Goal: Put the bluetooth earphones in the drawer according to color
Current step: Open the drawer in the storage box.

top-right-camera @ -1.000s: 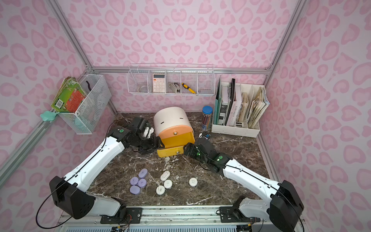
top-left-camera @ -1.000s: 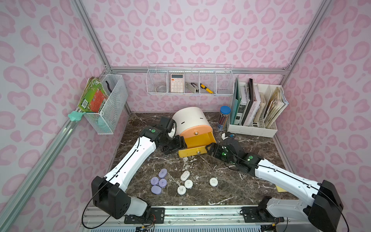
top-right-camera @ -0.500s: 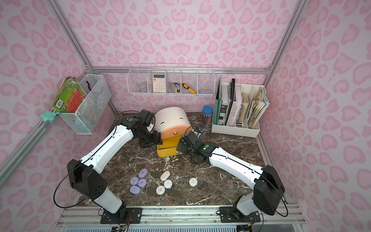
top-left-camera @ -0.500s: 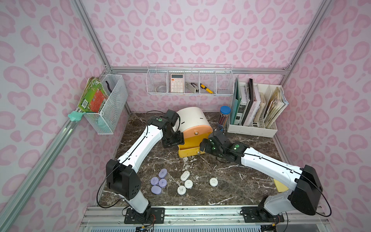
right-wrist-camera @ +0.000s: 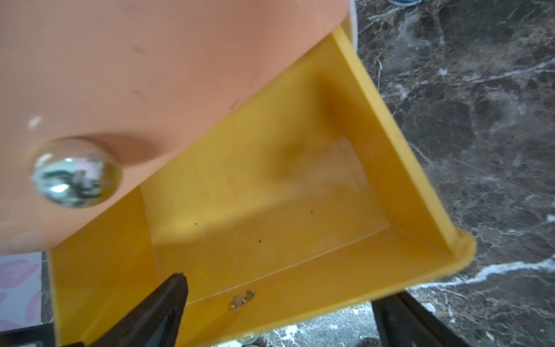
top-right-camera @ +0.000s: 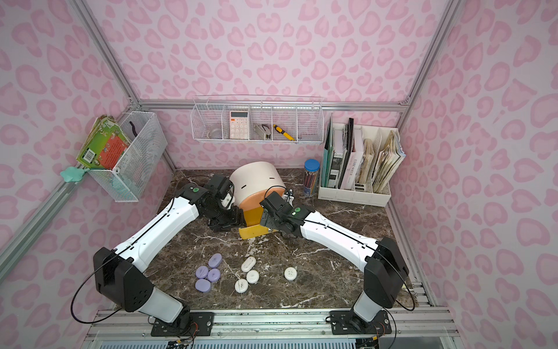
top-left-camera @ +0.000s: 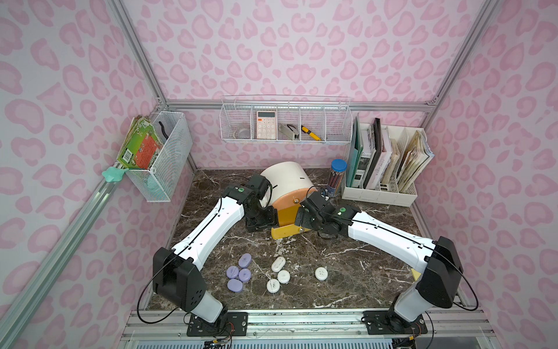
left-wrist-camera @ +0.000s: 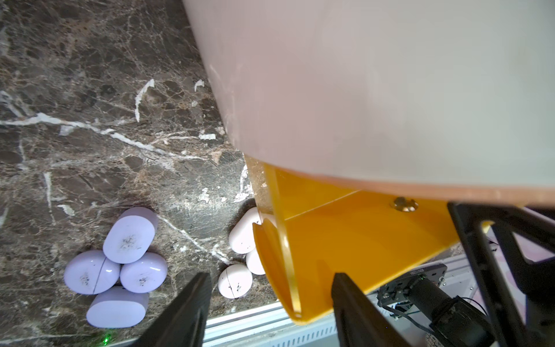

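The drawer [right-wrist-camera: 270,210] stood open, empty; eight cases [top-left-camera: 245,274] lay lower centre; left claw [left-wrist-camera: 269,278] part-open, right claw [right-wrist-camera: 280,290] wide, both empty.

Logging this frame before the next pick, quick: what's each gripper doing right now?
Left gripper: open, holding nothing, beside the white round-topped plastic cabinet.
Right gripper: open, empty, at the pulled-out yellow plastic drawer.

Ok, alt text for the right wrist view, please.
An open yellow drawer fills the frame, nothing visible inside it. The peach drawer front above it in the cabinet shows its metal knob; the right gripper hangs open by the yellow drawer's front wall.
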### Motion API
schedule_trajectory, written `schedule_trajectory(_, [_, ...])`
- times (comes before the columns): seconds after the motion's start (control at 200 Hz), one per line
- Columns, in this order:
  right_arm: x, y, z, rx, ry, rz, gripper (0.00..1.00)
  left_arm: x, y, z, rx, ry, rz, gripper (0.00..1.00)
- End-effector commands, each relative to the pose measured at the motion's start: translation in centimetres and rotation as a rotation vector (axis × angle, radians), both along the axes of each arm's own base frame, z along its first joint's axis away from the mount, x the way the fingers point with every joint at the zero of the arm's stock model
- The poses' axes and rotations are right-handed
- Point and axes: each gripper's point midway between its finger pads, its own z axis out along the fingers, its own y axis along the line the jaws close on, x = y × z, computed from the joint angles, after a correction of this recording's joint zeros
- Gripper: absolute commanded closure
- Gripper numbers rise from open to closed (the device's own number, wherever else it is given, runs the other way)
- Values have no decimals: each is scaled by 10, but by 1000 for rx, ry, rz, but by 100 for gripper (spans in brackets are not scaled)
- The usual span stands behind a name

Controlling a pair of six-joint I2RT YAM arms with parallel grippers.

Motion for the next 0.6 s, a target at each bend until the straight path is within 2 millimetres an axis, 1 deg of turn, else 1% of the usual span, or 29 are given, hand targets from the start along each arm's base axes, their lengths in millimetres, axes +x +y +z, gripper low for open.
schedule_trajectory(0.0, [-1,-5,4,-24,-13,1,3,-2,-8,6,-42,7,-19,31])
schedule_trajectory(0.095, [0,2,2,-5,-2,11,3,8,-3,15,3,-17,-21,29])
schedule_trajectory(0.2, [-1,19,-2,2,9,34,2,20,4,29,33,-57,-16,27])
schedule_trajectory(0.25, [-1,26,-4,-11,16,40,2,27,8,32,37,-72,-9,26])
schedule_trajectory(0.365, [0,37,-15,-63,47,44,2,40,20,28,82,-72,23,26])
schedule_trajectory(0.465, [-3,42,-24,-131,74,53,5,47,20,20,71,-39,24,27])
schedule_trajectory(0.6, [-8,42,-23,-199,80,54,7,57,18,7,87,-8,21,27])
